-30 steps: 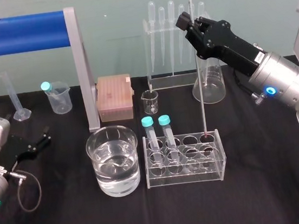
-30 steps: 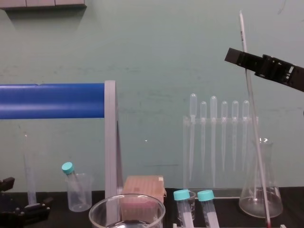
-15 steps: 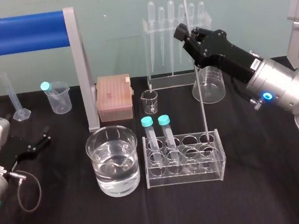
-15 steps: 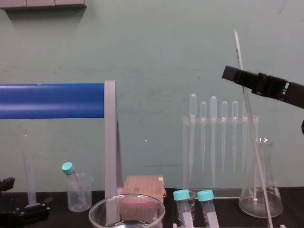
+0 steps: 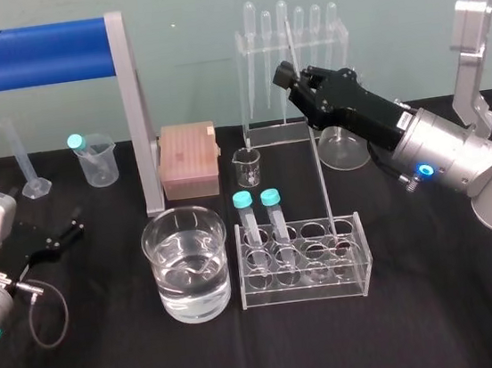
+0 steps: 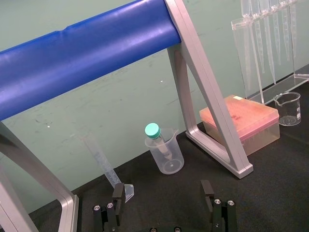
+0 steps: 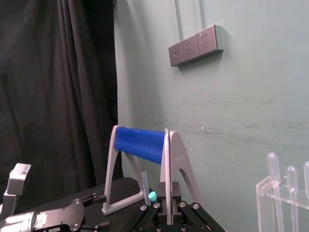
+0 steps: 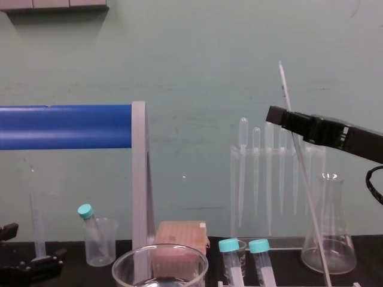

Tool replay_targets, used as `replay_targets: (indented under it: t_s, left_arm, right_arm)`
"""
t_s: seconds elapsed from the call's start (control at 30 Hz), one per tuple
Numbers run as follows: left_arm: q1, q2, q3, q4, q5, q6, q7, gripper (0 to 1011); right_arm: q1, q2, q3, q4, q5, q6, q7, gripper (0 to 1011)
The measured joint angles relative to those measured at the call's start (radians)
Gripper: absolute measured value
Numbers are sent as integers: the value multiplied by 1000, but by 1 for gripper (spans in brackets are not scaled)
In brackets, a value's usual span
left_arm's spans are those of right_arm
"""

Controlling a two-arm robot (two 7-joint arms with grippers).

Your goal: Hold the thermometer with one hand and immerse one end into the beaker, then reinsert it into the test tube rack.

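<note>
Now, right end effector: closed on the thermometer, gripping it high up with a short length sticking out above the fingers; hangs over the back of the test tube rack, in front of the pipette stand.
Thermometer: tilted, top leaning toward the robot's left; lower end down at the back right hole of the test tube rack; depth in the hole impossible to tell.
Beaker: upright on the worktop, just left of the test tube rack, holding clear liquid; well apart from the thermometer.
Rack contents: two teal-capped tubes side by side in the left holes, leaning slightly.
Left end effector: low at the left edge of the worktop, fingers spread apart, gripping nothing; well apart from the beaker.
Behind the rack: conical flask under the right arm, small glass cup and pink box further left.
Far left: plastic cup with a teal-capped tube leaning in it, measuring cylinder beside it, both beneath the blue bar.
</note>
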Motion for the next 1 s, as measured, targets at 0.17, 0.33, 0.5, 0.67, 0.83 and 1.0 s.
replay_targets:
  t_s: [0.17,0.33,0.5,0.67,0.83,1.0]
  left_arm:
    - [0,0,0,0,0,0,0,1008]
    - [0,0,0,0,0,0,0,1008]
    - [0,0,0,0,0,0,0,1008]
    - [0,0,0,0,0,0,0,1008]
    - [0,0,0,0,0,0,0,1008]
    - [0,0,0,0,0,0,0,1008]
  right_arm:
    - [6,-2,-5,14,-8,-3,6,56]
    - [9,-5,-9,26,-11,-4,10,56]
    - [10,-10,-16,42,-11,2,17,57]
    - [9,-13,-20,55,-11,8,21,56]
    - [6,-13,-21,61,-13,12,21,56]
    - [2,-11,-22,64,-13,19,18,56]
